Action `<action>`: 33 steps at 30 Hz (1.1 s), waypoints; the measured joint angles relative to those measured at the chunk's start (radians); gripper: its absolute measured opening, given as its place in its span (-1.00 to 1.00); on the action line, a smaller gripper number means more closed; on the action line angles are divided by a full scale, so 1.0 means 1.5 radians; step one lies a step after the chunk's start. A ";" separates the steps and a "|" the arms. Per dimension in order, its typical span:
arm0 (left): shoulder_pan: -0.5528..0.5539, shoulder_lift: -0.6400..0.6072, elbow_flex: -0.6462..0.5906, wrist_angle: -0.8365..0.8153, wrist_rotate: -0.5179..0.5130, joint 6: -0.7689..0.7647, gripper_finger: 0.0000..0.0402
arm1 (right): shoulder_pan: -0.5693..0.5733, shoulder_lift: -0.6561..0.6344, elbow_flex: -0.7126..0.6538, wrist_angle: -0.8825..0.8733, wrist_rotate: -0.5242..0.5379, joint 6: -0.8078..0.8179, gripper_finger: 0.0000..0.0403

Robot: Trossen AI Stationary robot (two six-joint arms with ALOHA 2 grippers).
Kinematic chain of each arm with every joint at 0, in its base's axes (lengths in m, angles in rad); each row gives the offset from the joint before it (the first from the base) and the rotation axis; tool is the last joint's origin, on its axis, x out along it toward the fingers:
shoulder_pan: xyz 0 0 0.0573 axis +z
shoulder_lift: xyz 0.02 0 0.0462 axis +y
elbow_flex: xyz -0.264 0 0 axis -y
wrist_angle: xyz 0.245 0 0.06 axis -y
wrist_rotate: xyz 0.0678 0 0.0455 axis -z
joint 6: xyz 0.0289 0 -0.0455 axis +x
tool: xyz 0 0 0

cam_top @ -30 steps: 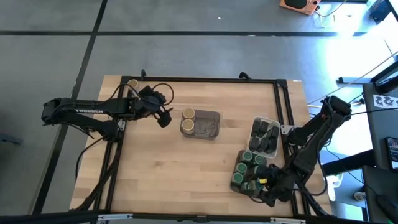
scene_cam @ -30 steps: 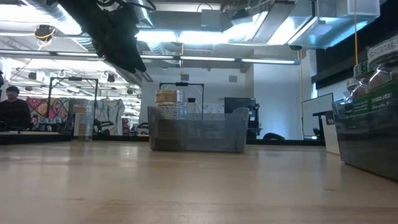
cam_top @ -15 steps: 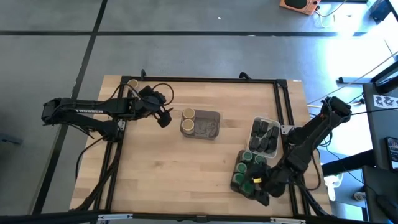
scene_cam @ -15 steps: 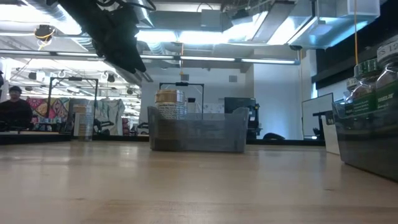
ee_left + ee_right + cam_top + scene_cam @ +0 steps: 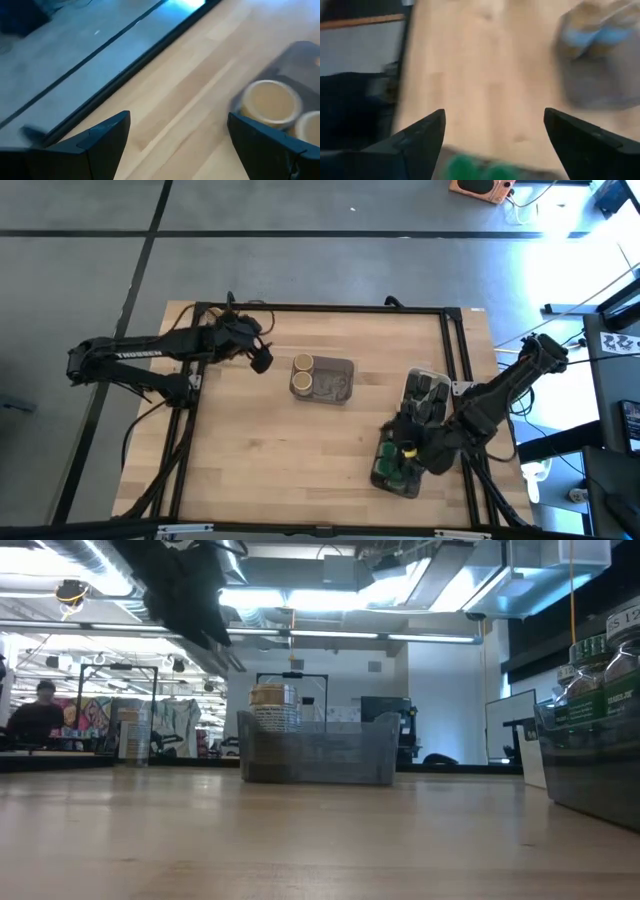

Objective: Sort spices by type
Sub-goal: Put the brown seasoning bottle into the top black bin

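Two pincers wide, nothing held

Two tan-lid jars [image 5: 302, 373] stand at the left end of the grey tray [image 5: 335, 381] mid-counter [image 5: 280, 450]. Left pincer [image 5: 262, 360] hangs just beside that tray, spread wide and empty. Right pincer [image 5: 405, 452], also wide, hovers over the green-lid jars [image 5: 392, 470] in the dark tray at the right edge. Dark tins [image 5: 424, 400] fill the white tray beside it.

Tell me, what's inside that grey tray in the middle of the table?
The grey tray holds two tan-lidded jars at its left end. The rest looks bare from above, though in the low view its wall hides the floor.
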 joint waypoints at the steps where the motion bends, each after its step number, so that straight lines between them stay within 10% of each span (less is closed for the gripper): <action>1: 0.012 0.000 0.014 -0.028 -0.001 -0.010 0.65 | -0.010 0.000 0.000 -0.003 0.021 -0.027 0.66; 11: 0.202 0.003 0.088 -0.245 -0.010 -0.081 0.65 | -0.171 0.000 -0.057 -0.055 0.121 -0.115 0.66; 24: 0.428 0.125 0.087 -0.259 -0.016 -0.099 0.65 | -0.311 0.003 -0.129 -0.050 0.121 -0.155 0.66; 33: 0.432 0.215 0.088 -0.247 -0.089 -0.124 0.65 | -0.313 0.003 -0.133 -0.042 0.121 -0.196 0.66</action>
